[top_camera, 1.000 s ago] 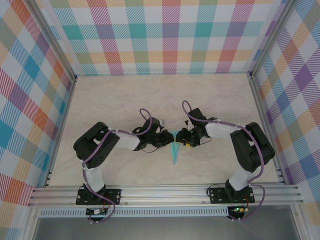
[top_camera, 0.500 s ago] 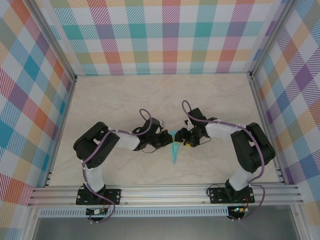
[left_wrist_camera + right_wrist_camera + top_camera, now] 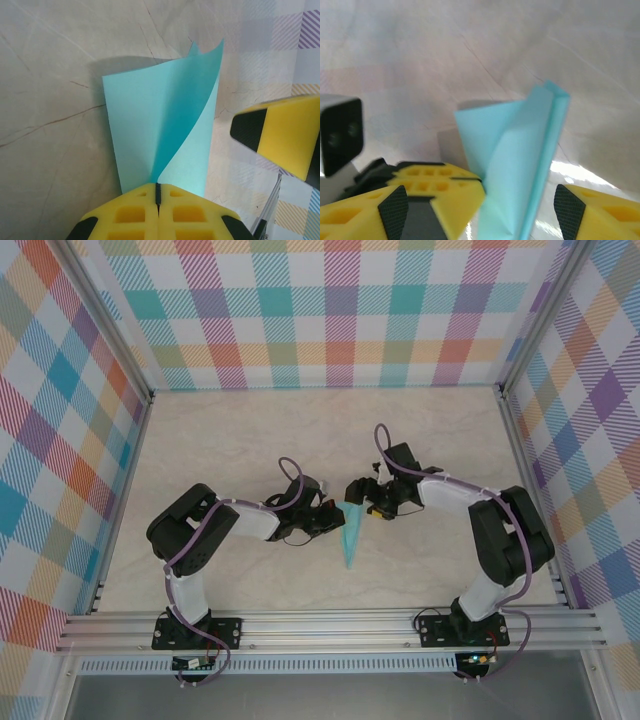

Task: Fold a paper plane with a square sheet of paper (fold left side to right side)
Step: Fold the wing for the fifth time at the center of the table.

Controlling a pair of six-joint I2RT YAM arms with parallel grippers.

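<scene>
Left gripper (image 3: 337, 520) was shut tight on the slim, pointed, light turquoise paper plane (image 3: 348, 538). In its wrist view the two yellow fingers (image 3: 135, 215) met with no gap, and the paper (image 3: 160, 125) rose from between them. Seen from above, the paper plane's long axis ran from far to near. Its sharp tip pointed toward the arm bases and its broader end faced the back wall. The left gripper held it from the left side, close to that broader end. In the left wrist view the folded layers splayed apart slightly at the free edge. Whether the tip rested on the surface could not be told. The right gripper (image 3: 361, 502) stood at the right of the broader end with its jaws wide apart. In its own view the paper plane (image 3: 520, 150) stood between the right gripper's (image 3: 517, 205) fingers without being clamped. One yellow and black finger (image 3: 280, 135) of the right gripper showed just beside the paper. All this sat near the middle of the beige marble-patterned table (image 3: 230, 440). Pastel checked walls (image 3: 340, 320) enclosed the table, and an aluminium rail (image 3: 330, 625) ran along its near edge.
</scene>
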